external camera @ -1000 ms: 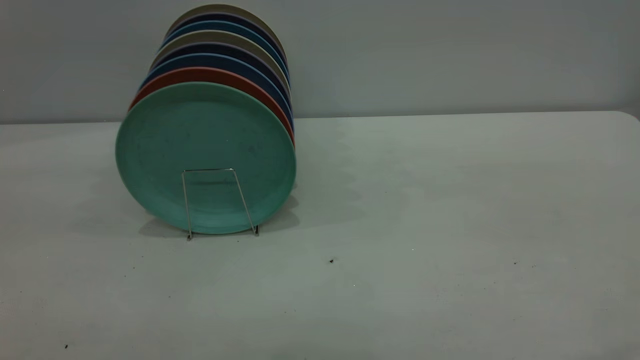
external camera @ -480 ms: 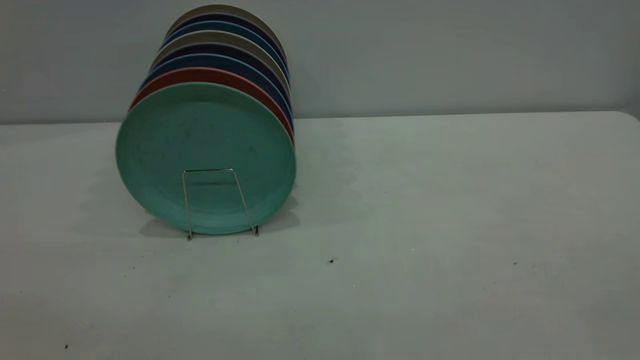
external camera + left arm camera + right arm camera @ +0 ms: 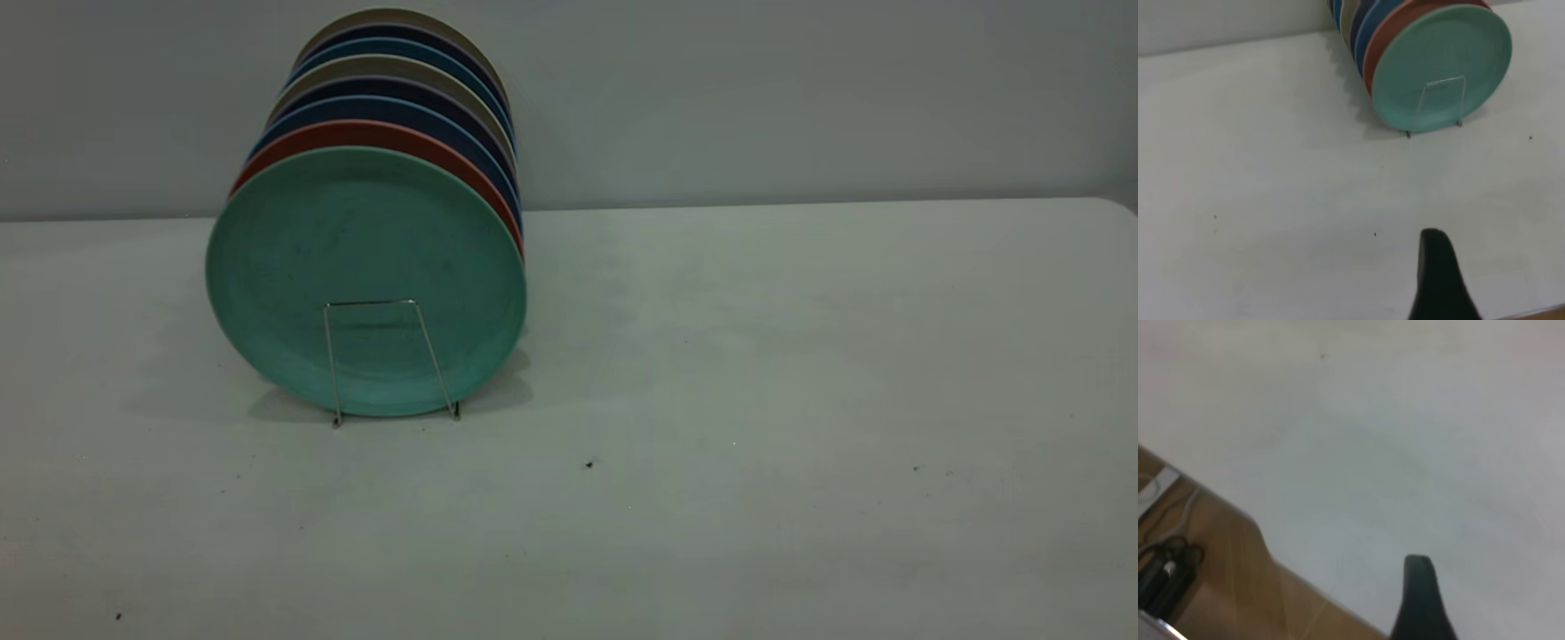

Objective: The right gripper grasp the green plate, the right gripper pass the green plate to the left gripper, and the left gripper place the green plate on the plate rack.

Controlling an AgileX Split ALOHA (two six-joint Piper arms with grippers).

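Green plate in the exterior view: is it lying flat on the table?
No, the green plate stands on edge in the plate rack.

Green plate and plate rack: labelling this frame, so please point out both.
green plate (image 3: 356,240), exterior view, upper face of the plate.
plate rack (image 3: 371,302), exterior view, top bar of the front wire loop.

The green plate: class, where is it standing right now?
In the exterior view, the green plate stands upright at table left, frontmost in the plate rack, directly before the salmon-pink plate.

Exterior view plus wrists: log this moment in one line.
round teal-green plastic plate: upright, front of thin silver wire rack | left gripper: away from rack | right gripper: near table edge
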